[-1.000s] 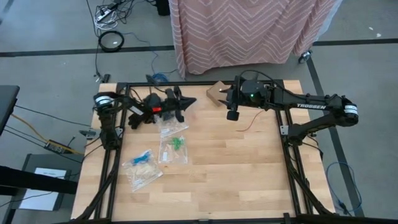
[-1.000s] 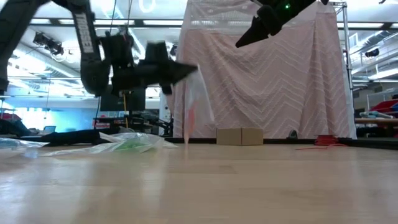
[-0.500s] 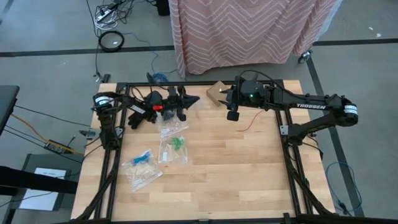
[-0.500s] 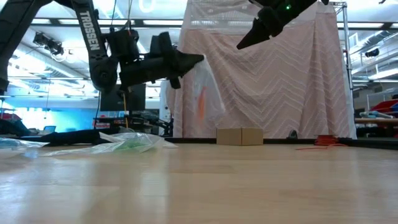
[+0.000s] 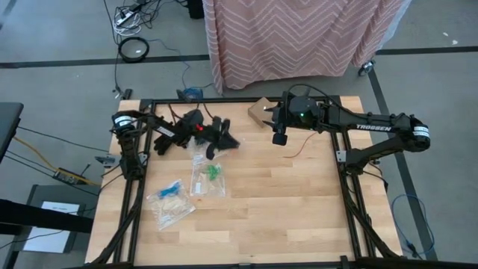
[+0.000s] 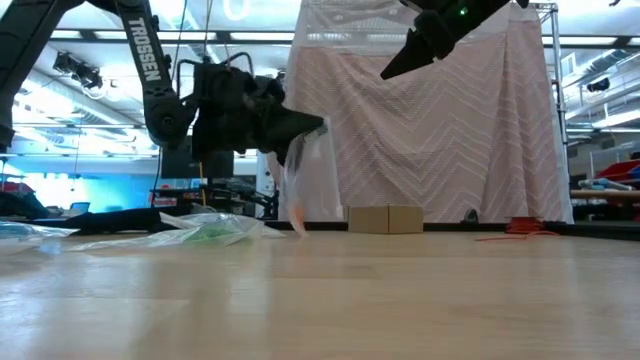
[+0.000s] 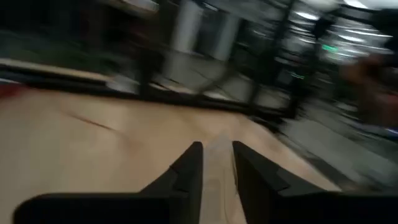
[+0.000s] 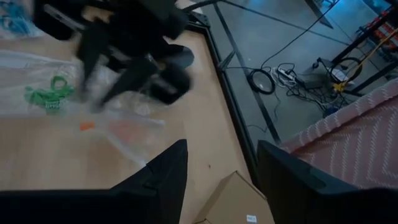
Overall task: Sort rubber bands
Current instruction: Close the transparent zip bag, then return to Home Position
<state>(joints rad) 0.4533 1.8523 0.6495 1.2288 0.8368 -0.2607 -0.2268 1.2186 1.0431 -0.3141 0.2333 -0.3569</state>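
My left gripper is at the table's far left, pointing level. Its fingers stand a little apart in the left wrist view. A clear zip bag with orange rubber bands hangs right under its fingertips, lower end at the tabletop. Two more bags lie flat nearby, one with green rubber bands, one with blue ones. My right gripper waits open, high over the far middle. My left gripper has the clear bag's top edge at its fingertips, which come at it level. With the fingers apart, I cannot tell whether they touch the bag. The bag hangs down, its lower end at the table.
A small cardboard box stands at the far edge by my right gripper. Another clear bag lies near the blue one. Black frame rails run along the table's sides. Bare wood spans the middle and right.
My left gripper has swung toward the table's near side and turned at the wrist. The clear bag, hanging higher half a second ago, now hangs straight down with its lower end at the tabletop.
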